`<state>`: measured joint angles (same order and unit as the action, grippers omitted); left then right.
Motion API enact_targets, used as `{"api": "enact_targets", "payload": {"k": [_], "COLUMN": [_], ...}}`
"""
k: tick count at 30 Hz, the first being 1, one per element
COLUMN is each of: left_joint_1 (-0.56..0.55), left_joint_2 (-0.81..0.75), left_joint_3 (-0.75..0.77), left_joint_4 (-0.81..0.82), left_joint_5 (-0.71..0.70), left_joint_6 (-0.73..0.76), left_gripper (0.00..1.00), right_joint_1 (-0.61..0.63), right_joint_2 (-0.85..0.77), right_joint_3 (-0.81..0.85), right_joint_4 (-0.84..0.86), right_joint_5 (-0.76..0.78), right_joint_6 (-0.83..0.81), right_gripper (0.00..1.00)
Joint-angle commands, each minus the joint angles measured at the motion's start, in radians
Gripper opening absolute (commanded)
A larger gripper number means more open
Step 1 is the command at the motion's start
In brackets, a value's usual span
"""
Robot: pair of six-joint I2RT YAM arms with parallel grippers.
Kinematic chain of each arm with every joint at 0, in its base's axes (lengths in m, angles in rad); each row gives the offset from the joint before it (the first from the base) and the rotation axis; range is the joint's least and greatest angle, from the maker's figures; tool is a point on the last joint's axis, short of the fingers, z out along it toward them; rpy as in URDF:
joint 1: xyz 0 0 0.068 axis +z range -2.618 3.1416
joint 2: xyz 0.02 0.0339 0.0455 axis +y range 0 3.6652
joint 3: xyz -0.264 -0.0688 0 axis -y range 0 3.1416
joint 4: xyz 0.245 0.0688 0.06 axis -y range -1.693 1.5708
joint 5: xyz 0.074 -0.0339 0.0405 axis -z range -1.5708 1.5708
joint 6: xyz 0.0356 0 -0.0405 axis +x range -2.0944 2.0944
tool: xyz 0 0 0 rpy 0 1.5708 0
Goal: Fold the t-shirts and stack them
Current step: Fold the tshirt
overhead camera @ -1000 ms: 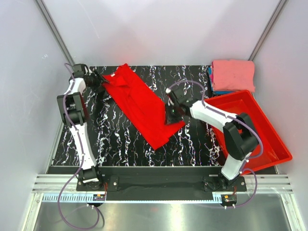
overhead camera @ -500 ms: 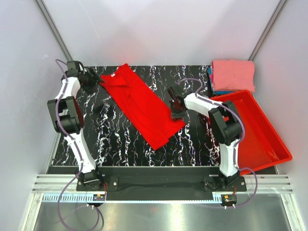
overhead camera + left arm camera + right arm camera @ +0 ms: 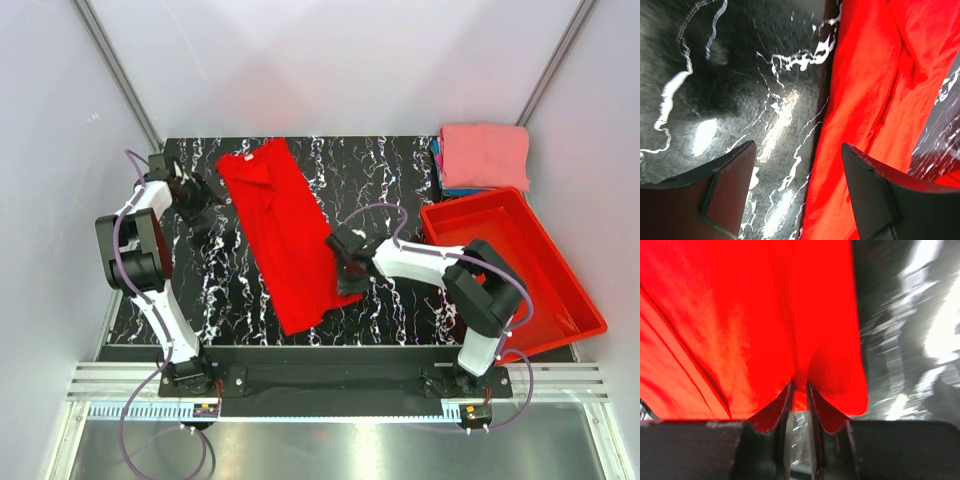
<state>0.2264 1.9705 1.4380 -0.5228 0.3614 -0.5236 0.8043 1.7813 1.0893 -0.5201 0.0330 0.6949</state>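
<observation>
A bright red t-shirt, folded into a long strip, lies on the black marbled table running from far to near. My right gripper is shut on the strip's right edge; in the right wrist view the fingertips pinch red cloth. My left gripper is open at the shirt's far left edge. In the left wrist view one finger is over the table and the other over the red cloth. A folded salmon-pink shirt tops blue ones at the back right.
A rigid red plastic bin sits tilted at the right side, overhanging the table's edge, just near of the folded stack. Grey walls and metal posts close in the back and sides.
The right gripper has pulled the shirt's right edge nearer and to the left, so the strip has swung from diagonal to nearly straight. The left gripper has moved a little nearer along the shirt's left edge.
</observation>
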Motion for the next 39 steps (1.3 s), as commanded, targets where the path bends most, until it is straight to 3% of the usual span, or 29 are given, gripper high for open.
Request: {"api": "enact_targets", "payload": {"k": [1, 6, 12, 17, 20, 23, 26, 29, 32, 37, 39], "left_joint_1": [-0.013, -0.027, -0.033, -0.047, -0.065, -0.071, -0.076, -0.09, -0.099, -0.101, -0.101], "left_joint_2": [-0.041, 0.053, 0.18, 0.139, 0.123, 0.165, 0.165, 0.09, 0.038, 0.088, 0.117], "left_joint_3": [-0.028, 0.033, 0.165, 0.18, 0.203, 0.294, 0.342, 0.263, 0.196, 0.156, 0.2], "left_joint_4": [0.121, 0.153, 0.173, 0.217, 0.245, 0.164, 0.038, -0.017, -0.032, 0.029, 0.023], "left_joint_5": [0.076, 0.097, 0.139, 0.117, 0.09, 0.032, 0.016, -0.051, -0.07, -0.029, -0.022], "left_joint_6": [0.019, 0.017, -0.003, -0.001, -0.006, -0.032, -0.038, -0.001, 0.033, 0.063, 0.074], "left_gripper": [0.73, 0.72, 0.71, 0.53, 0.53, 0.59, 0.58, 0.61, 0.63, 0.64, 0.64], "right_joint_1": [0.047, 0.047, 0.015, -0.034, -0.062, -0.096, -0.155, -0.221, -0.24, -0.248, -0.248], "right_joint_2": [-0.025, -0.094, 0.001, 0.153, 0.226, 0.283, 0.325, 0.322, 0.287, 0.199, 0.113], "right_joint_3": [0.003, 0.104, 0.339, 0.562, 0.671, 0.739, 0.745, 0.692, 0.637, 0.447, 0.311], "right_joint_4": [0.003, -0.101, -0.12, -0.103, -0.093, -0.093, -0.115, -0.136, -0.184, -0.135, -0.091], "right_joint_5": [-0.028, 0.001, 0.09, 0.123, 0.097, 0.097, 0.053, -0.085, -0.125, -0.333, -0.337], "right_joint_6": [0.087, 0.016, -0.162, -0.247, -0.262, -0.281, -0.299, -0.33, -0.385, -0.38, -0.359], "right_gripper": [0.23, 0.31, 0.34, 0.33, 0.32, 0.32, 0.33, 0.36, 0.38, 0.37, 0.38]}}
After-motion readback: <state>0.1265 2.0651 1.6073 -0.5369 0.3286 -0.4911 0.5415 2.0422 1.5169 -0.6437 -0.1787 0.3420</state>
